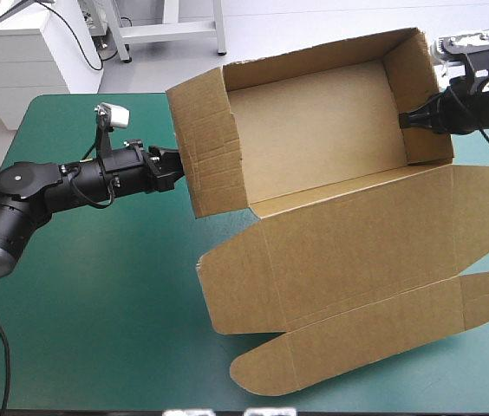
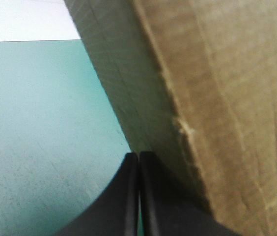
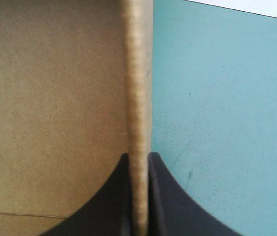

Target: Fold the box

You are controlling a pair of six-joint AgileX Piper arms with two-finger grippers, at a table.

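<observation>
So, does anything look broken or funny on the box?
Slightly: the box has a creased, wrinkled wall by the left gripper, and that wall's edge shows a small ragged nick. Nothing else stands out.

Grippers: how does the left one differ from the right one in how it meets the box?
The left gripper is shut with nothing between its fingers; the right gripper is shut on the box, with board between its fingers. The left gripper sits outside the left end wall, beside it; the right gripper straddles the right end wall, one finger inside and one outside. Both are at end walls of the same open tray.
</observation>
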